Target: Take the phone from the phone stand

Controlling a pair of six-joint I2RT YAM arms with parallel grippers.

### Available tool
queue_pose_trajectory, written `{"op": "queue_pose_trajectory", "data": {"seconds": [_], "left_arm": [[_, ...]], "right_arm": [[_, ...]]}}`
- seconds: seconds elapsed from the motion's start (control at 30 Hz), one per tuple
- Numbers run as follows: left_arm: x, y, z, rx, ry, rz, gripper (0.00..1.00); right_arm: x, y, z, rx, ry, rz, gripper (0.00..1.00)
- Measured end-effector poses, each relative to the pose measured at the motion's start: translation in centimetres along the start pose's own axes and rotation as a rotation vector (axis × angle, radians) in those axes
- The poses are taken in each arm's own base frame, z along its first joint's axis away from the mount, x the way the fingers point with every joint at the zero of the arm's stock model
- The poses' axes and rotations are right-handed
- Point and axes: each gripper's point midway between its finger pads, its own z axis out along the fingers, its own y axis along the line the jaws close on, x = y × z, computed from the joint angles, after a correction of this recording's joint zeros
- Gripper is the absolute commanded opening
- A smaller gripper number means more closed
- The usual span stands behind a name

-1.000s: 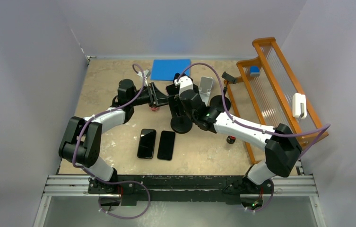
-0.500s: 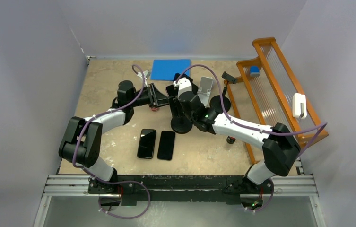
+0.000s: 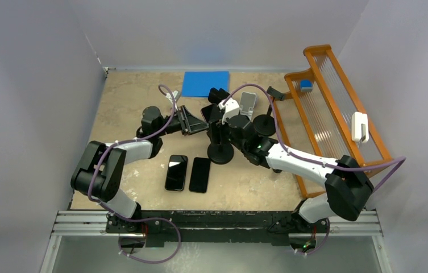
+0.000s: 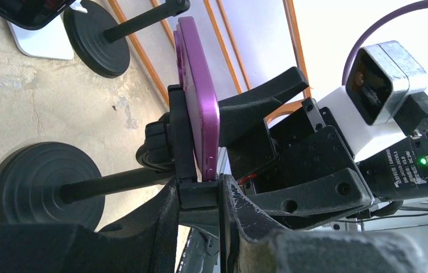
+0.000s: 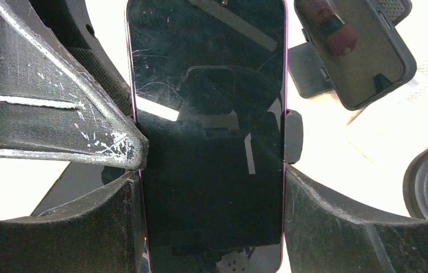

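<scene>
The phone (image 5: 208,142) has a black screen and a purple case, and it stands in the clamp of a black phone stand. In the left wrist view I see the phone (image 4: 197,85) edge-on against the clamp. The stand's round base (image 3: 221,152) rests on the table, and it also shows in the left wrist view (image 4: 44,185). My right gripper (image 5: 211,170) is shut on the phone's two long edges, near its lower end. My left gripper (image 4: 198,190) is shut on the stand's black clamp block, just under the phone. In the top view both grippers meet at the phone (image 3: 206,110).
Two black phones (image 3: 176,172) (image 3: 199,174) lie flat near the front. An empty white stand and another black stand base (image 3: 264,123) are right behind. A blue mat (image 3: 204,83) lies at the back. An orange rack (image 3: 331,108) lines the right side.
Both grippers and the stand have shifted slightly right and toward the near edge. The right wrist has swung right. The left grip looks unchanged; the right gripper has closed on the phone.
</scene>
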Motion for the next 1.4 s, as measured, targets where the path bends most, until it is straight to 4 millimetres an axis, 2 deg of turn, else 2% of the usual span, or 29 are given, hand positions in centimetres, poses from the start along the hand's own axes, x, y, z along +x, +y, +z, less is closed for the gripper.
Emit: {"op": "queue_pose_trajectory", "data": {"seconds": [0.8, 0.83, 0.87, 0.9, 0.97, 1.13, 1.2, 1.4], "left_arm": [[0.3, 0.2, 0.0, 0.037, -0.026, 0.031, 0.0], [0.3, 0.2, 0.0, 0.037, -0.026, 0.032, 0.0], [0.3, 0.3, 0.0, 0.033, -0.024, 0.032, 0.0], [0.3, 0.3, 0.1, 0.031, -0.022, 0.032, 0.0], [0.2, 0.3, 0.2, 0.026, -0.012, 0.035, 0.0], [0.2, 0.4, 0.4, 0.007, 0.012, 0.034, 0.0], [0.2, 0.6, 0.3, -0.005, 0.015, 0.028, 0.0], [0.1, 0.5, 0.4, -0.016, 0.032, 0.028, 0.0]], "right_arm": [[-0.3, 0.2, -0.7, -0.167, -0.035, 0.154, 0.01], [-0.3, 0.1, -0.7, -0.165, -0.036, 0.153, 0.09], [-0.3, 0.1, -0.8, -0.163, -0.035, 0.151, 0.09], [-0.3, 0.0, -0.8, -0.161, -0.035, 0.149, 0.36], [-0.3, -0.1, -0.9, -0.153, -0.032, 0.148, 0.61], [-0.3, -0.3, -1.0, -0.107, -0.021, 0.127, 0.95], [-0.3, -0.7, -1.1, -0.059, -0.02, 0.11, 0.99], [-0.6, -1.0, -1.7, 0.051, -0.021, 0.045, 0.99]]}}
